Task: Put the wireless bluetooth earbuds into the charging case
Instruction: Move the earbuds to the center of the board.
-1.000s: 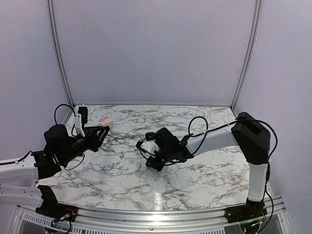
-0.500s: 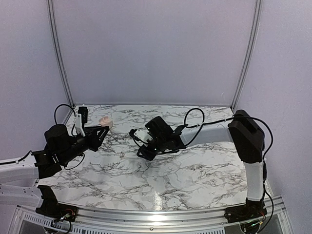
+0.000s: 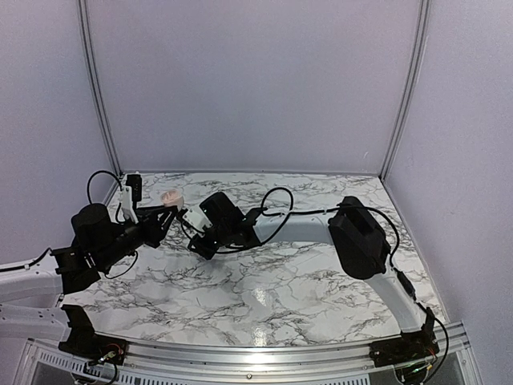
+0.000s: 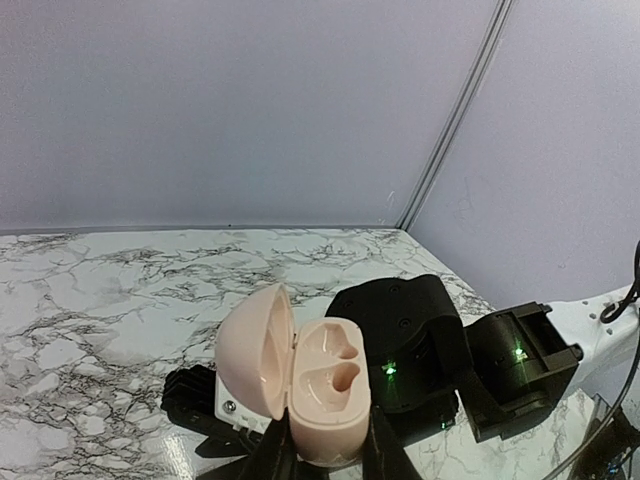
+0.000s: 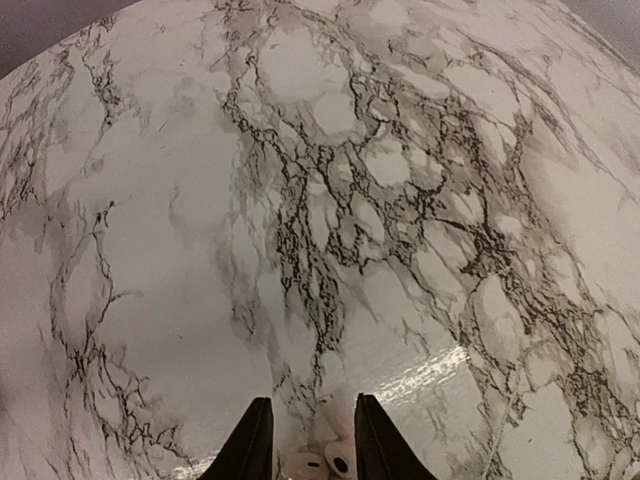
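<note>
The charging case (image 4: 325,385) is pale pink, with its lid open to the left and both wells empty. My left gripper (image 4: 322,445) is shut on its base and holds it above the table; in the top view the case (image 3: 171,196) sits at the fingertips of the left gripper (image 3: 166,212). My right gripper (image 5: 308,440) is above the marble. It is closing on the earbuds (image 5: 322,463), which look pale pinkish-white with dark spots and sit low between its fingers. In the top view the right gripper (image 3: 199,241) is just right of the case.
The marble table (image 3: 304,273) reaches to the pale lilac back wall. The right arm's black wrist (image 4: 400,340) and its cables (image 3: 276,196) lie close behind and below the case. The left arm's black wrist camera and its white mount stand at the table's far left.
My right arm has swung left across the table, from the middle to just beside the held case. The left gripper and the open case have hardly moved.
</note>
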Robot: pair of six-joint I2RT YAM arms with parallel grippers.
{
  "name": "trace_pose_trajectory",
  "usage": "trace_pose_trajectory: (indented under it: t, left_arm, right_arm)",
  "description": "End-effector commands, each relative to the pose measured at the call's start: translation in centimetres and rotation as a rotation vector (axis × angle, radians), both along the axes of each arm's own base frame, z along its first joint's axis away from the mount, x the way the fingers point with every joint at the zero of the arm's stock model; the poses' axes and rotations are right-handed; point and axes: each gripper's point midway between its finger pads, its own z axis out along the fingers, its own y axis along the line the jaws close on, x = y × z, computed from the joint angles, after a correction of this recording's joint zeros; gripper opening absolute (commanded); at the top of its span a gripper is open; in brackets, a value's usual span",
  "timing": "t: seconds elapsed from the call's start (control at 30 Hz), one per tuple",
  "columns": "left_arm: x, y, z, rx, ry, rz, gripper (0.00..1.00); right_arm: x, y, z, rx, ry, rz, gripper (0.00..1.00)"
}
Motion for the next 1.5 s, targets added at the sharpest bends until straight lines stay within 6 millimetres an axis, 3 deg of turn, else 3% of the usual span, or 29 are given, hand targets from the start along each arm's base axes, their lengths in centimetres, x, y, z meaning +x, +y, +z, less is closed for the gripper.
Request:
trace_pose_trajectory:
  t: [0.0,0.27,0.43,0.7,1.3,1.4,1.47]
  left_arm:
    - [0.0,0.2,1.4,-0.023,-0.034,-0.002,0.0]
    - [0.1,0.3,1.3,-0.019,-0.032,-0.001,0.0]
    - [0.2,0.1,1.3,-0.016,-0.031,-0.005,0.0]
    - [0.2,0.0,1.2,-0.015,-0.026,-0.008,0.0]
    - [0.3,-0.7,0.2,-0.003,0.001,-0.035,0.0]
    - [0.3,-0.8,0.1,-0.001,0.004,-0.039,0.0]
    - [0.3,-0.9,0.1,-0.002,0.005,-0.043,0.0]
  right_arm:
    - [0.7,0.9,-0.8,-0.028,-0.02,-0.019,0.28]
    - [0.9,0.0,-3.2,-0.12,-0.048,-0.029,0.26]
    - [0.2,-1.2,-3.8,-0.162,-0.058,-0.026,0.21]
    - [-2.0,-4.6,-5.3,-0.223,-0.017,-0.018,0.16]
    - [-7.8,-15.4,-4.4,-0.332,0.084,-0.027,0.14]
    - [-8.2,-16.3,-3.3,-0.337,0.092,-0.027,0.19]
    - [-8.1,-16.2,-1.6,-0.312,0.086,-0.03,0.26]
